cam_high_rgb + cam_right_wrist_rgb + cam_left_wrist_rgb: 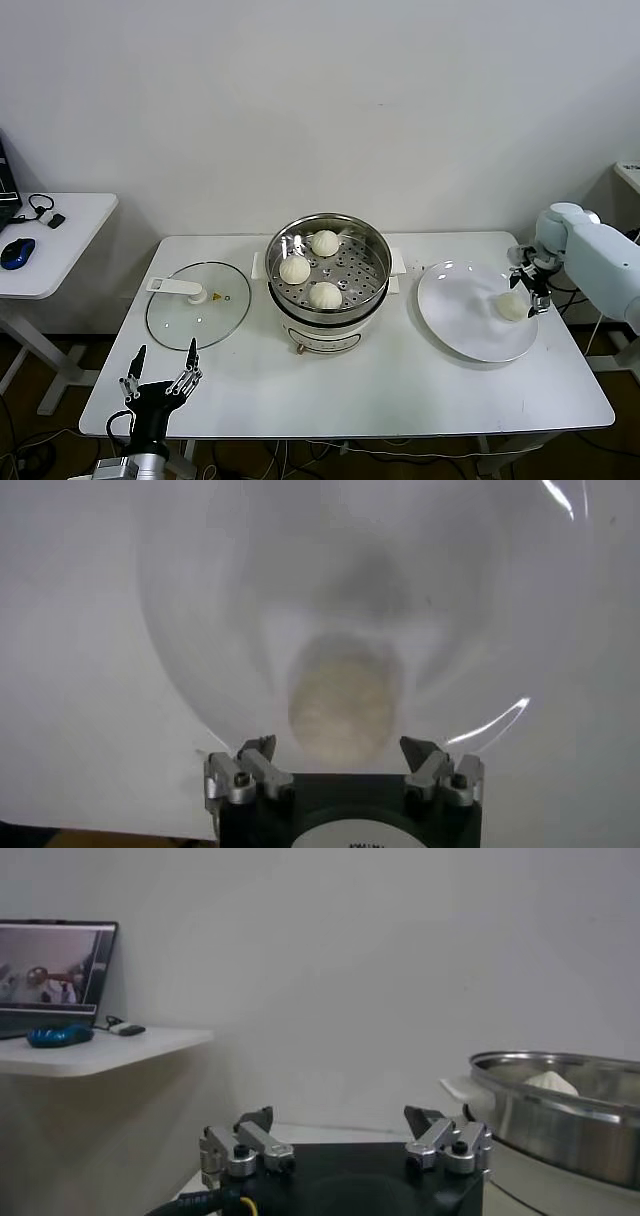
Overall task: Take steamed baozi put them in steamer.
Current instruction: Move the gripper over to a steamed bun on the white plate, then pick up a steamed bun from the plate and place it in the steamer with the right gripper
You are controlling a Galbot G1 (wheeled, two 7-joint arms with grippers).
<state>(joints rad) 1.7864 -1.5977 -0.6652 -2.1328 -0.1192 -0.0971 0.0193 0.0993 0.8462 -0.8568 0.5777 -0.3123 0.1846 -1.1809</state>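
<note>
Head view: nearest, at the table's (400,400) 7 o'clock edge, the left gripper (160,372) sits parked with its fingers spread wide apart and nothing between them; the left wrist view shows the same spread, empty jaws (345,1138). Just beyond it, at 9 o'clock from the table's middle, lies the glass lid (197,305) with its white handle. At the centre stands the steamer (327,272), and three steamed baozi rest on its perforated tray: one at 6 o'clock (325,294), one at 9 o'clock (294,269), one at 12 o'clock (325,242). At 3 o'clock from the steamer sits the white plate (455,315), with the fourth baozi (511,305) at the plate's 3 o'clock rim. The right gripper (530,285) hangs right over that bun, jaws fully spread; in the right wrist view the bun (340,705) lies between the parted fingertips (255,752), not clasped. Farthest, at 10 o'clock, a side desk (70,235) carries a blue mouse (17,253).
</note>
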